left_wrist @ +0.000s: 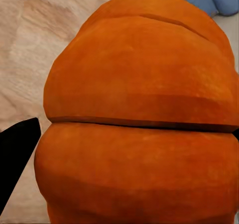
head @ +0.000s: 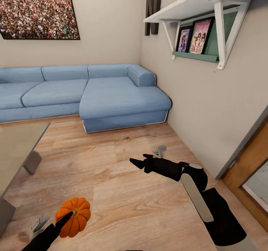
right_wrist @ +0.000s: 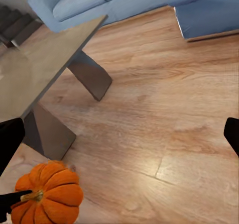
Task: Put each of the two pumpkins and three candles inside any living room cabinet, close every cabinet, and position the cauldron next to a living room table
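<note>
One bright-orange ribbed pumpkin [head: 74, 217] hangs above the wooden floor at the lower left, with my left gripper [head: 70, 221] shut on it. Its ribs loom close in the left wrist view [left_wrist: 139, 114], with one black finger [left_wrist: 15, 154] beside them. My right gripper [head: 141, 160] hovers open and empty over the floor at centre right. The right wrist view looks past its spread fingers at the pumpkin [right_wrist: 50, 194] and the grey-beige-topped table [right_wrist: 40, 64]. The table [head: 15, 147] stands at the left, close to the pumpkin. Candles, cabinet and cauldron are out of view.
A blue corner sofa [head: 93, 91] runs along the back wall. On the right wall, a white shelf [head: 208, 5] carries framed pictures. A wooden door frame [head: 253, 169] stands at the right edge. Open wooden floor [head: 123, 191] lies between the table and the wall.
</note>
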